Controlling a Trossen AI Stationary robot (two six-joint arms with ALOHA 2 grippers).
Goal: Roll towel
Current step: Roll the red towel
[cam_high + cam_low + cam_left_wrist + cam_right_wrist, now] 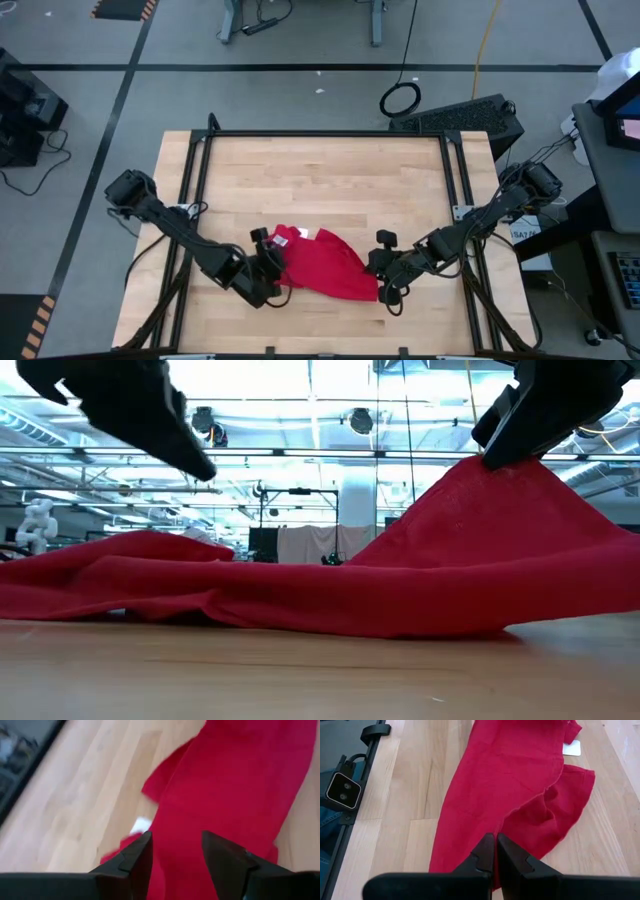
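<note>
Gathering step, by look of it: towel (322, 265) not yet rolled, lying crumpled on near half of bench (320, 170), between both arms. Left hand (272, 272) at towel's left end, fingers spread, nothing held, cloth just ahead (white tag (140, 825) showing near that end). Right hand (495, 851) at right end, fingers pressed together, pinching towel edge, lifting it into peak. Next move likely calls for left hand closing on its end, then spreading cloth flat before rolling.
</note>
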